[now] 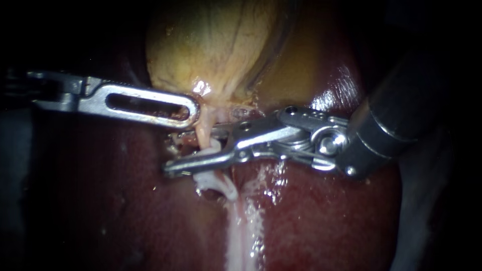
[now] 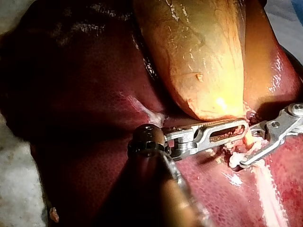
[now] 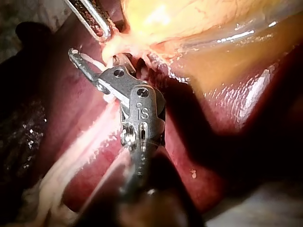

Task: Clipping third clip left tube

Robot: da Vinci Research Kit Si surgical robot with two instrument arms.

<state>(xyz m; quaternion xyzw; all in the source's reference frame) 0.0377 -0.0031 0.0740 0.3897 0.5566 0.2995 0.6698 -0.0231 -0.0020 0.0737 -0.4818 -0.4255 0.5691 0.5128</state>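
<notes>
Endo view: my L instrument [image 1: 191, 113] comes in from 9 o'clock. Its slotted jaws lie together, tip pinching the top of the tube [image 1: 202, 131] right under the gallbladder [image 1: 211, 45]. Gallbladder sits at 12, yellow-tan, narrowing down to that grip. Tube = pale pink strand running from the L tip toward 6, over the dark red liver [image 1: 326, 211].

My R instrument [image 1: 193, 150] enters from 3 o'clock, jaws apart, nothing clamped. One jaw crosses the tube's lower part and reaches out to 9 of it. The other looks shorter, ending just at 3 of the tube. Tube lies in the gap betw them.

A white clip [image 1: 218, 188] sits just at 6 of the R lower jaw, and a pale streak runs on toward 6 across the liver.

L wrist view: L jaws flat together at the gallbladder's narrow end, R jaws spread just ahead of them.

R wrist view: R jaws spread w/ the pale strand betw them, L tip just ahead at the strand's top.
</notes>
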